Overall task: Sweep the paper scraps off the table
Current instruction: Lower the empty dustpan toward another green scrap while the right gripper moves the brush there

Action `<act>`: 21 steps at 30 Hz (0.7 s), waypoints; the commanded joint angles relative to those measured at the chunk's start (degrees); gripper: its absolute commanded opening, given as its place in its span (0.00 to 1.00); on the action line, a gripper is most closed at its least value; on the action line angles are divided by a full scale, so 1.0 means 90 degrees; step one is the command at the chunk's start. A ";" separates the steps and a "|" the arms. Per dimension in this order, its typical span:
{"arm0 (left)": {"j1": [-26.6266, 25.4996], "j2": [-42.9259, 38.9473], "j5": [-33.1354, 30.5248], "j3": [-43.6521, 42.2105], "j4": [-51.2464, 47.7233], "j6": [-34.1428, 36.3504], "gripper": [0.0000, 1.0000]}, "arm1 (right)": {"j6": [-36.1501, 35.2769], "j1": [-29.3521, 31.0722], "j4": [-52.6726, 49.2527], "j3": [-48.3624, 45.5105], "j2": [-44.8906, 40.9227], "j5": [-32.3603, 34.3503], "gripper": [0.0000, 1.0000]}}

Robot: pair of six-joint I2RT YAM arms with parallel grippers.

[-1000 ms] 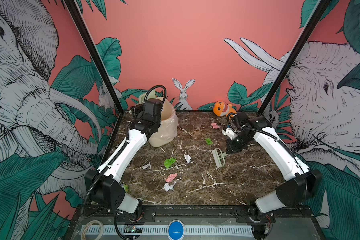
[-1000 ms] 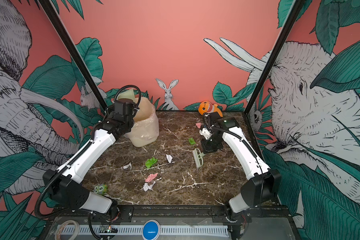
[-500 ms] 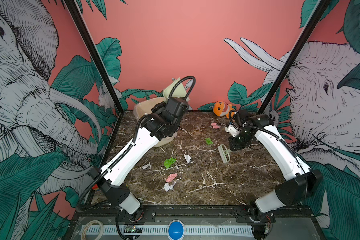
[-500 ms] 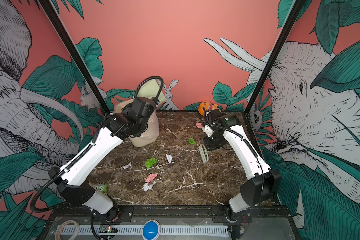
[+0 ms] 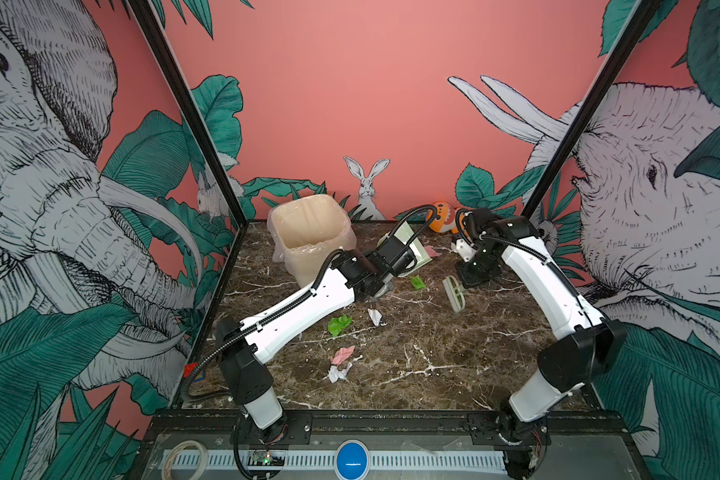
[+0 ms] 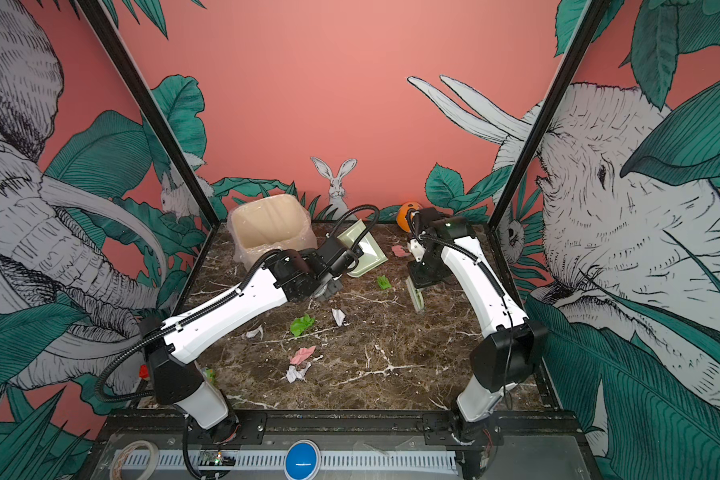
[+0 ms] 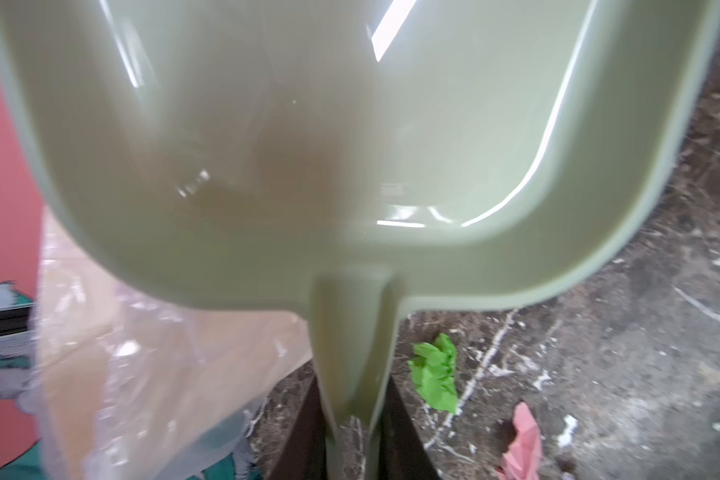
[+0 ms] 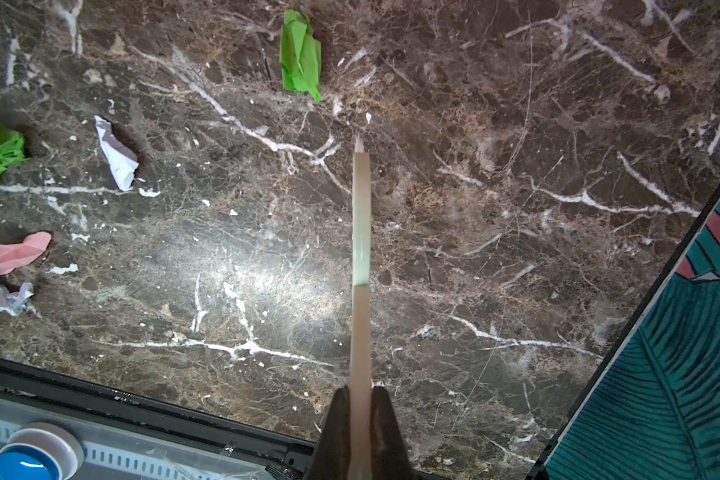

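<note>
Paper scraps lie mid-table: a bright green one, a white one, a pink one, a crumpled white one. A small green scrap lies between the grippers and a pink one near the back. My left gripper is shut on the handle of a pale green dustpan, held low just right of the bin. My right gripper is shut on a brush whose head points toward the front.
A beige bin lined with clear plastic stands at the back left. An orange plush toy sits against the back wall behind my right arm. Another white scrap lies beside my left forearm. Black frame posts rise at both back corners.
My left arm lifted the dustpan from the bin, swung it right and lowered it toward the table beside the bin. My right gripper drew the brush slightly back.
</note>
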 commanded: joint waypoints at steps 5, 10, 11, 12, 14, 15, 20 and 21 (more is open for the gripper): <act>0.0003 0.0410 0.1227 -0.0550 0.0333 -0.0527 0.12 | -0.0189 -0.0035 -0.0028 0.0850 0.0784 0.0290 0.00; 0.0049 0.0932 0.1324 -0.0710 0.0357 -0.0444 0.11 | -0.0225 -0.0025 -0.0152 0.1584 0.1393 0.0313 0.00; 0.0101 0.1021 0.1394 -0.0752 0.0375 -0.0451 0.11 | -0.0244 -0.0025 -0.0181 0.1745 0.1506 0.0334 0.00; 0.0177 0.1095 0.1496 -0.0799 0.0420 -0.0469 0.11 | -0.0267 -0.0025 -0.0221 0.1903 0.1619 0.0342 0.00; 0.0308 0.1210 0.1661 -0.0862 0.0483 -0.0504 0.11 | -0.0305 -0.0016 -0.0294 0.2168 0.1831 0.0342 0.00; 0.0367 0.1253 0.1706 -0.0892 0.0528 -0.0490 0.11 | -0.0325 -0.0006 -0.0342 0.2290 0.1951 0.0364 0.00; 0.0611 0.1466 0.2010 -0.0854 0.0641 -0.0363 0.11 | -0.0414 0.0099 -0.0552 0.2907 0.2475 0.0535 0.00; 0.0658 0.1507 0.2063 -0.0831 0.0611 -0.0325 0.11 | -0.0424 0.0123 -0.0583 0.3009 0.2578 0.0575 0.00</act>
